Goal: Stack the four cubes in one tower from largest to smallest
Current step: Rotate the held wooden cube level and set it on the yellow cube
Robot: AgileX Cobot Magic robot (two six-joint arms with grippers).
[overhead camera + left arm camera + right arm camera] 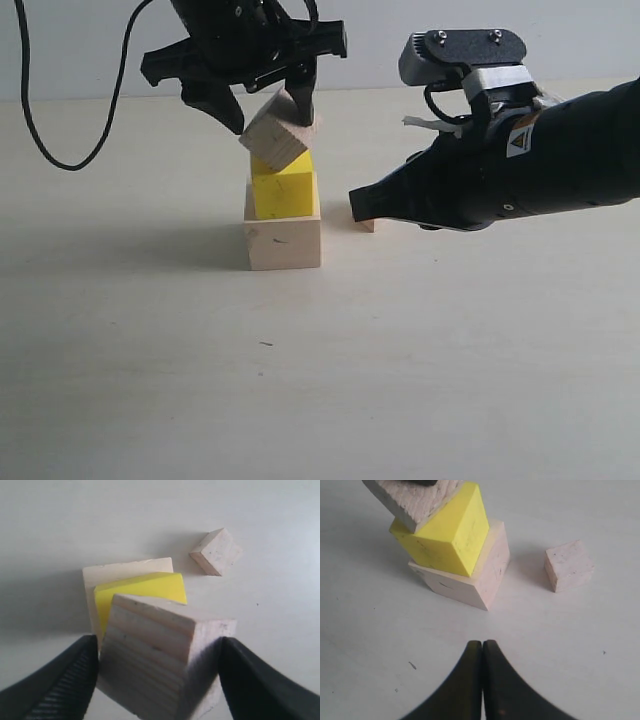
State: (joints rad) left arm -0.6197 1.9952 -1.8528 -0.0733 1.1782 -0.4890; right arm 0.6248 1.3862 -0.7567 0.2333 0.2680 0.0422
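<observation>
The left gripper [270, 118] is seen with its jaws set wide and pressed against opposite sides of the medium wooden cube [278, 138]. The cube is held tilted, with one lower edge at the top of the yellow cube [284, 192]; whether the two touch cannot be told. The tilt is judged to come from a skewed grasp, so the cube would need levelling before release or it could slide off. The yellow cube is set on the large wooden cube [283, 243], not quite square to it.

The right gripper [482, 650] is closed, fingertips together, with nothing held. In the exterior view it is held high at three o'clock of the stack, apparently kept clear of the placing. The small wooden cube [568, 565] lies on the worktop [400, 380] at that same three o'clock, apart from the stack and largely hidden behind the right gripper.

The worktop is pale and matt, marked by a few dark specks. A plain light wall is seen behind, and a black cable [68, 168] droops at ten o'clock.
</observation>
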